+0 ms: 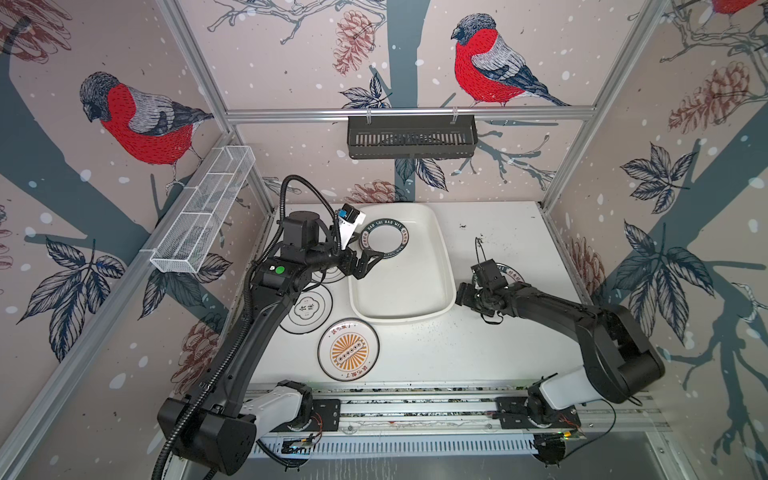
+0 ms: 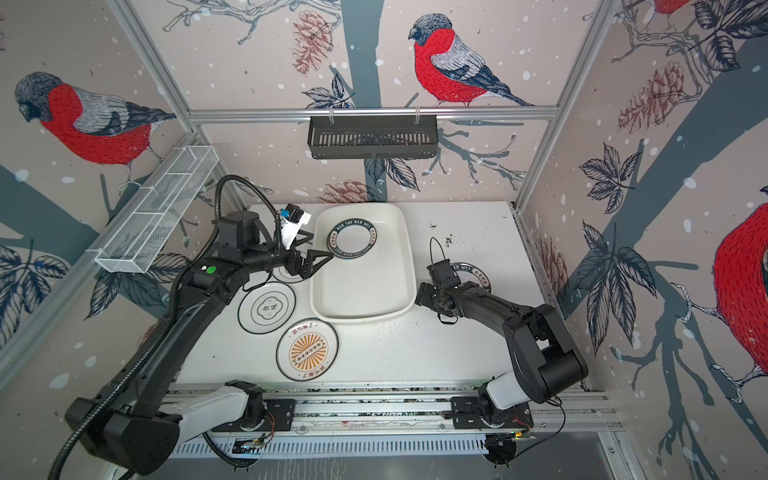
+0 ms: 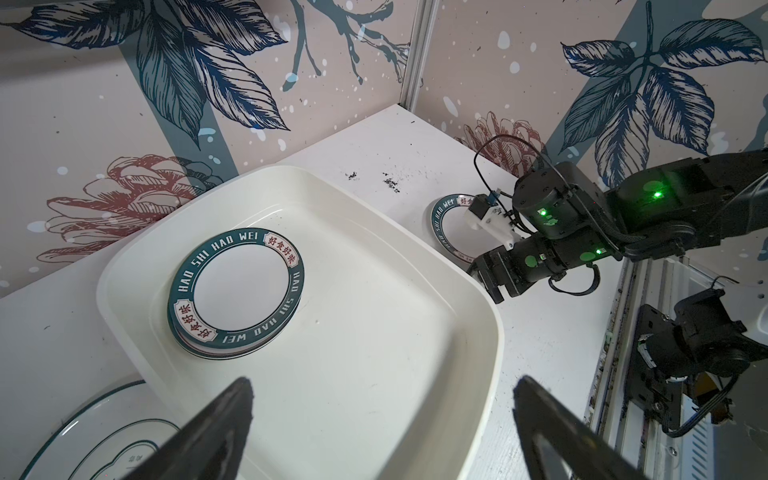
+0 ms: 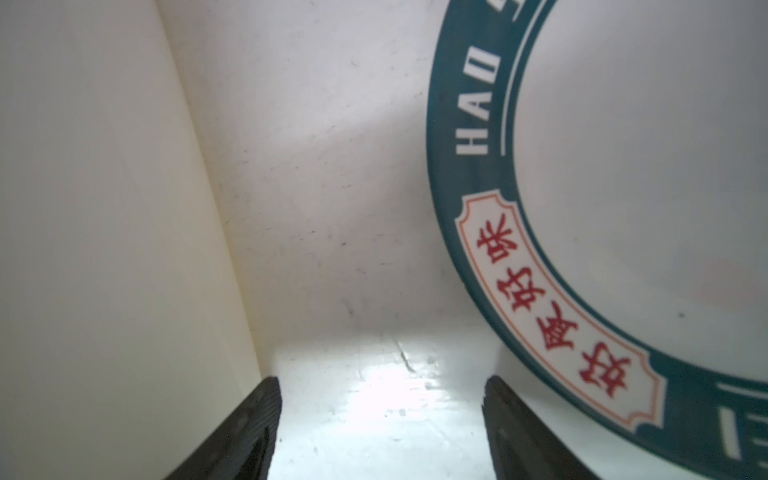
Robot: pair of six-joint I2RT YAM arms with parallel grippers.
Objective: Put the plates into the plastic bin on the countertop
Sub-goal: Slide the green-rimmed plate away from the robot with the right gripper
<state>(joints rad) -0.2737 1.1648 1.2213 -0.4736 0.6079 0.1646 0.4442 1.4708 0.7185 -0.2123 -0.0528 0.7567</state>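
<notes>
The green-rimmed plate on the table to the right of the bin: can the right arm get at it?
Probably yes. The right arm holds its jaws open and low, between the plastic bin and the green-rimmed plate; the rim lies right beside them, nothing in between.

Two black robot arms with white base links stand along the lower edge of both top views. The left arm (image 1: 249, 328) stretches diagonally from the lower left toward the centre of the frame, and its wrist (image 1: 328, 257) is bent to point right. The left gripper (image 3: 382, 380) has its jaws spread wide and holds nothing. The right arm (image 1: 552, 307) folds at its elbow at the lower right and reaches left, low and nearly level. The right gripper (image 4: 382, 379) points left, right of centre; its jaws stand apart with nothing between them.
</notes>
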